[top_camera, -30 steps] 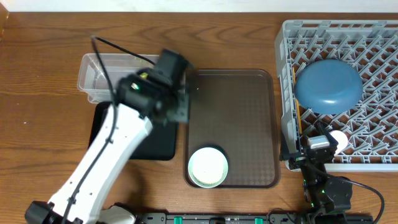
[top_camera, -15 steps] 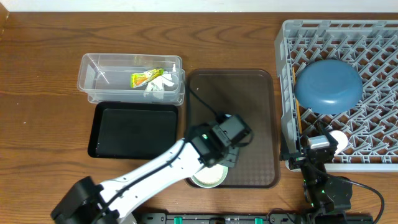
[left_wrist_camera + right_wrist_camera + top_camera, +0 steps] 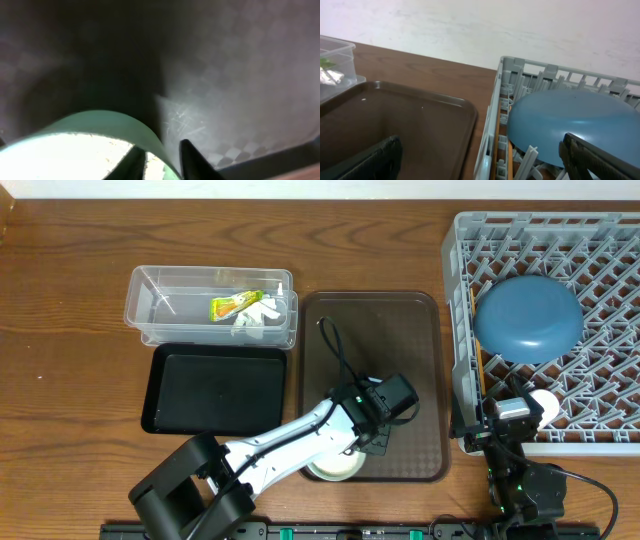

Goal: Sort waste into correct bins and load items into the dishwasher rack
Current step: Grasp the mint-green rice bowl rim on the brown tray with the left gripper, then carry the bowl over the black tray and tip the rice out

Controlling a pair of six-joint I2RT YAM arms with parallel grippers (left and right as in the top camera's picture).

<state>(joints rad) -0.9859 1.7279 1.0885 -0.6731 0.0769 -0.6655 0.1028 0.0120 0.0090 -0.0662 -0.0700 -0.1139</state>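
the left gripper (image 3: 161,152) was clenched on the white bowl (image 3: 95,125) rim, on the brown tray (image 3: 400,330); the right gripper (image 3: 481,157) hung released beside the dishwasher rack (image 3: 600,260).

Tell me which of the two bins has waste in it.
The clear tub: it holds the wrapper and the tissue. The black tray beside it is bare.
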